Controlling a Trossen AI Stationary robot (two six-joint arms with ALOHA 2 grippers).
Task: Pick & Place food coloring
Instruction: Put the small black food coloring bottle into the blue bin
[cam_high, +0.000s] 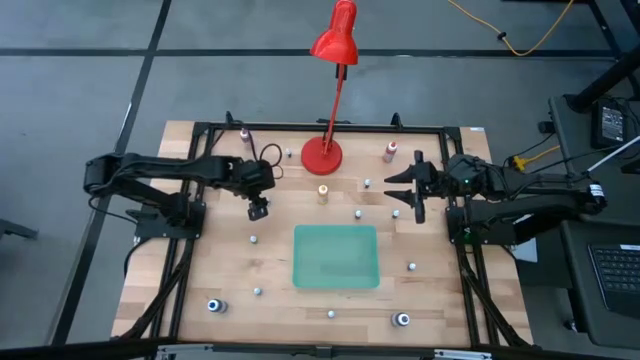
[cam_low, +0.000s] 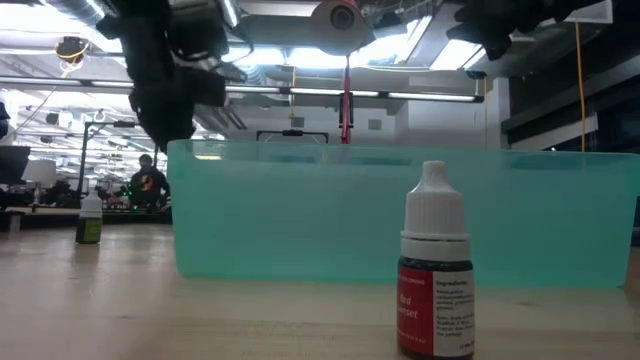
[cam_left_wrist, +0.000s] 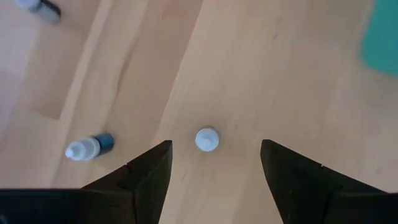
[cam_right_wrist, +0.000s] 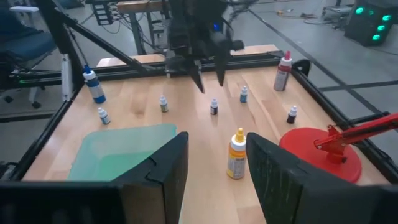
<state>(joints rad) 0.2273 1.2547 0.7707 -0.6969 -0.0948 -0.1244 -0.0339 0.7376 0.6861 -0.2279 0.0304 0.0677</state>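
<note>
Small food coloring bottles stand scattered on the wooden table. My left gripper (cam_high: 258, 209) points down at the table's left middle, open. It hovers over a white-capped bottle (cam_left_wrist: 207, 139), which stands upright on the wood and shows between the fingertips from above. The left wrist view shows the same bottle (cam_right_wrist: 214, 106) still clear below the fingers (cam_right_wrist: 201, 83). Another small bottle (cam_left_wrist: 87, 147) stands close by. My right gripper (cam_high: 410, 190) waits open above the table's right side, with an orange-capped bottle (cam_right_wrist: 236, 153) ahead of it.
A flat green tray (cam_high: 336, 257) lies at the table's middle, toward the near side. A red desk lamp stands by its base (cam_high: 322, 153) at the far middle. Larger blue-topped bottles (cam_high: 214, 306) (cam_high: 402, 320) stand near the front edge. A red-labelled bottle (cam_low: 437, 272) stands before the tray.
</note>
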